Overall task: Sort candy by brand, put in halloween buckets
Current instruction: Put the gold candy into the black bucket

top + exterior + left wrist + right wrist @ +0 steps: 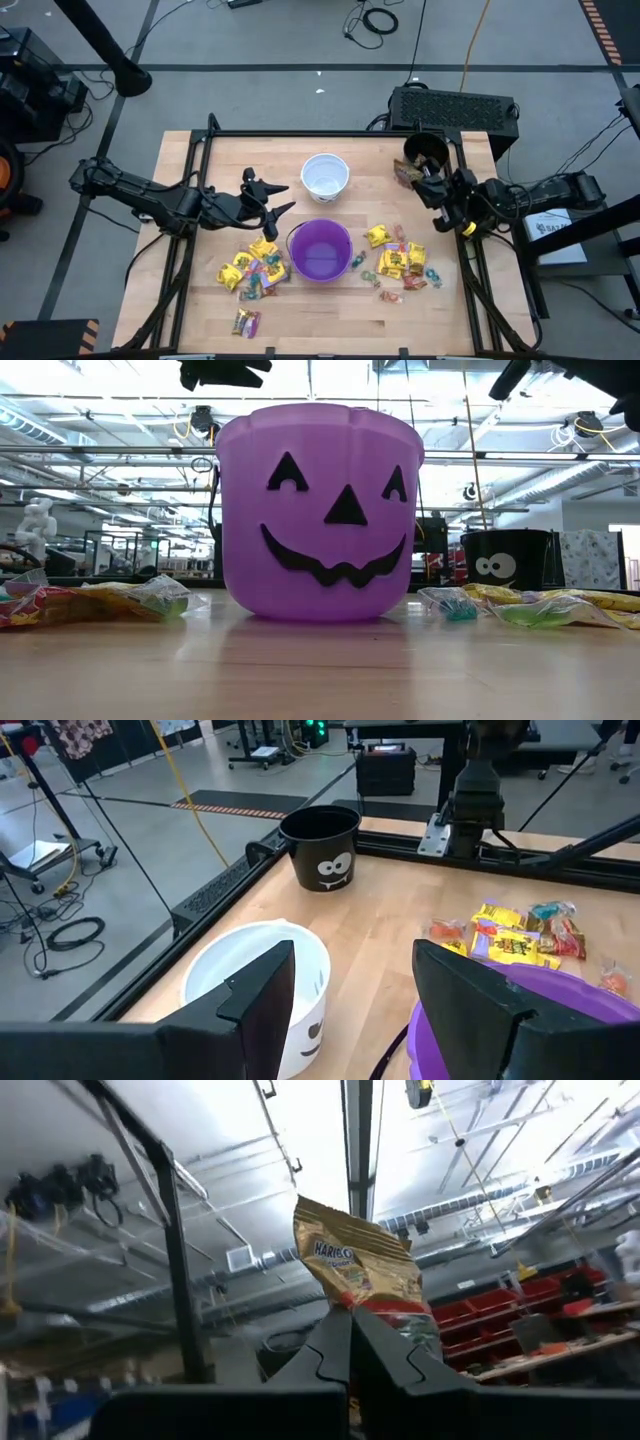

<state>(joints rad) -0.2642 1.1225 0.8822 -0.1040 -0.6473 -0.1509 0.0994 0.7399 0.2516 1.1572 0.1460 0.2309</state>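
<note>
**Right gripper holds a gold packet beside the black bucket**

The right gripper [350,1342] is clamped on a gold Haribo packet [360,1272], its two dark fingers pinched together on the packet's lower edge, where a red band and clear film show. The packet stands up above the fingers, crinkled and slightly tilted. From above, the same packet [407,173] sits just at the 7 o'clock side of the black bucket [426,148], which stands at the table's 1 o'clock corner and bears white cartoon eyes and fangs.

The left gripper [275,197] hangs with its fingers spread apart and nothing between them, at 10 o'clock from the purple bucket [320,250] and 8 o'clock from the white bucket [325,176].

The purple bucket, with a black jack-o'-lantern face, sits near the table's centre; the white bucket stands just past it at 12 o'clock.

Loose candy lies in two heaps on the wooden table [190,300]: yellow packets mixed with blue-green and pink wrappers [252,270] at the purple bucket's 9 o'clock, and a similar pile [402,262] at its 3 o'clock. One pink-and-yellow piece [245,322] lies apart at 7 o'clock.
</note>
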